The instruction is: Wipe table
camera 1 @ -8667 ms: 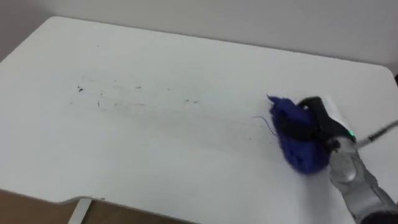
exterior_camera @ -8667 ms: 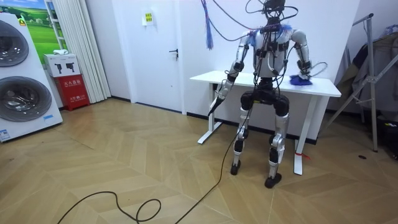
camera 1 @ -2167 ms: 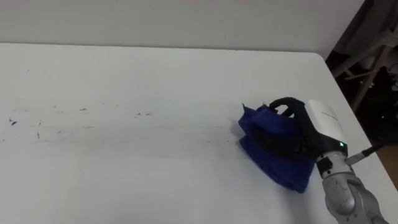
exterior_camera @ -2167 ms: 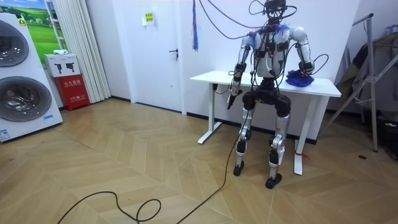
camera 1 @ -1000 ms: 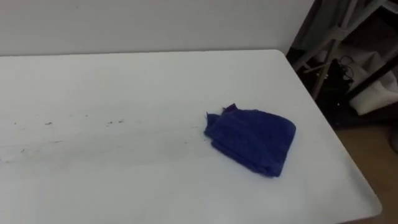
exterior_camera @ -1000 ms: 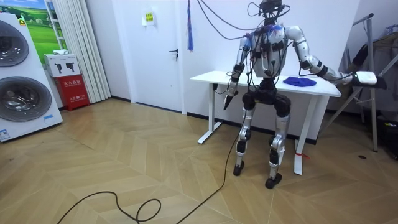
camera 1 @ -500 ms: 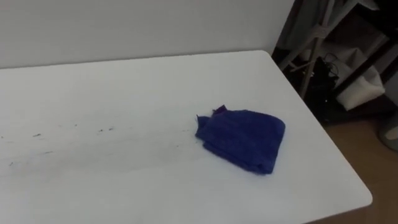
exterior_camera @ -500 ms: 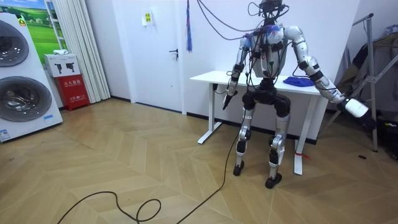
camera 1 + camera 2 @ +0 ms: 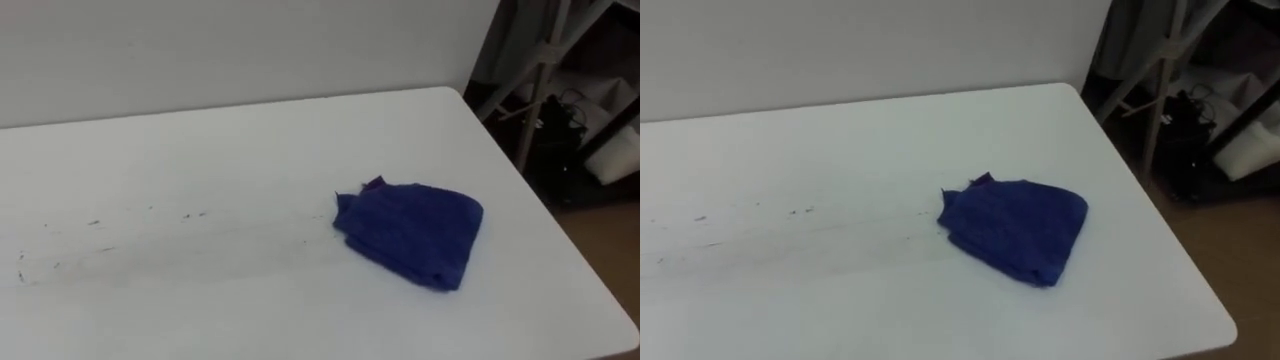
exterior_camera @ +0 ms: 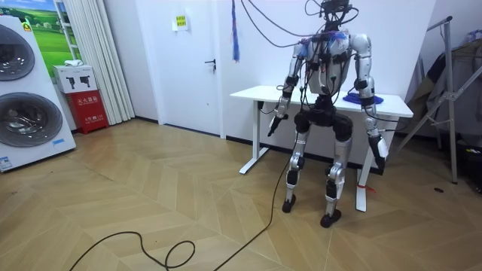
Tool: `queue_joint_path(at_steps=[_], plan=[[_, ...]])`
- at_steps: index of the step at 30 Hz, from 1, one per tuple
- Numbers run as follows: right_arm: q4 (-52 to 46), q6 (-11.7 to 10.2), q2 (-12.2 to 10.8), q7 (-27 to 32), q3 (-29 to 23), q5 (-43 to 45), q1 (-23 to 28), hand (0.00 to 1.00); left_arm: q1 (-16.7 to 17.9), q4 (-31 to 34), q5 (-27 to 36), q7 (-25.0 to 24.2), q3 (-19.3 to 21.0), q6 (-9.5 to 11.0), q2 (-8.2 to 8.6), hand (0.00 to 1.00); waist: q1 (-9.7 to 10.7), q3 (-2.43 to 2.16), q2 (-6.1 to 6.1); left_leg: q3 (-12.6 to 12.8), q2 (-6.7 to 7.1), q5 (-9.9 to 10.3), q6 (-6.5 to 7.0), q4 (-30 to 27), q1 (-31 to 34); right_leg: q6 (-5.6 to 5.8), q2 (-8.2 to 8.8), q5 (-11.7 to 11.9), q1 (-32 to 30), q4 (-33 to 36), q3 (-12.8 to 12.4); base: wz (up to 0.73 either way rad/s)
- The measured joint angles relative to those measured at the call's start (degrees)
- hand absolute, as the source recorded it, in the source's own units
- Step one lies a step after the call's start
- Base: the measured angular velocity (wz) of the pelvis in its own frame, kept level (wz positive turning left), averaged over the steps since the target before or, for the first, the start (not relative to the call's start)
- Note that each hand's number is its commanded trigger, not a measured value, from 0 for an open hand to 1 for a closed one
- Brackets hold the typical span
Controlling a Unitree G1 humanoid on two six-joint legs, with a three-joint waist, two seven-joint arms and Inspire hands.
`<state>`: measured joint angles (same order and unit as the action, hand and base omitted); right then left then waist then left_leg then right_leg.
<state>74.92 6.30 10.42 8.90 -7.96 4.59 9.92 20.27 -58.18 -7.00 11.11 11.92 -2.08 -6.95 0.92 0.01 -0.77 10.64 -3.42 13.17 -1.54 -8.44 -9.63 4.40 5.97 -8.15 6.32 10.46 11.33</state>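
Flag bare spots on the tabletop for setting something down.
Most of the white table is bare. Free: the back band between the blue cloth and the wall; the near strip in front of the cloth; the narrow margin between cloth and the right edge. Left of the cloth is open but carries faint dark smudges. Only the cloth takes up room.

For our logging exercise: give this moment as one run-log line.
blue cloth: loose on white table, right end | dark specks: left of cloth | left hand: down at side | right hand: down at side
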Motion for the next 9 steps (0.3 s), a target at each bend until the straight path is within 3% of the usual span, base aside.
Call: queue_joint_path(at_steps=[4,9], plan=[[-1.62,-0.34,-0.12,-0.07,1.53,-0.93,-3.85,0.0,-0.89,-2.6,-3.13,0.17,-2.07,-1.28,0.48,0.0,-0.33,0.0,0.0,-0.12,0.07,0.01,-0.01,-0.07,0.13,-0.01,-0.01,0.01,0.54,-0.83,0.56,0.05],[-2.49,-0.52,-1.17,-0.42,3.5,-3.3,-4.76,0.0,-1.34,-2.52,-7.29,0.71,-2.66,-3.68,0.77,0.0,-1.24,-0.04,0.04,-2.6,0.03,-0.04,-0.06,-0.81,1.29,0.01,0.04,-0.01,0.83,-1.0,3.34,0.22]])
